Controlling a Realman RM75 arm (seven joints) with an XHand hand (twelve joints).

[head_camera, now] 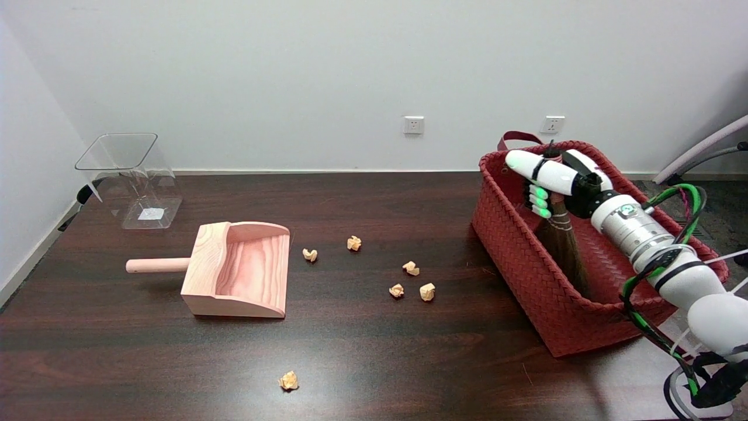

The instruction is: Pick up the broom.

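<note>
A small broom [565, 245] with brown bristles stands nearly upright inside the red woven basket [520, 263] at the right of the table. My right hand [549, 178] is over the basket and its fingers wrap around the broom's handle just above the bristles. The handle's dark tip pokes up behind the hand. The bristles' lower end is hidden by the basket's near wall.
A wooden dustpan [236, 270] lies left of centre, handle pointing left. Several crumpled paper balls [411, 268] are scattered mid-table, one [288, 380] near the front edge. A clear plastic bin [133, 178] stands at the far left.
</note>
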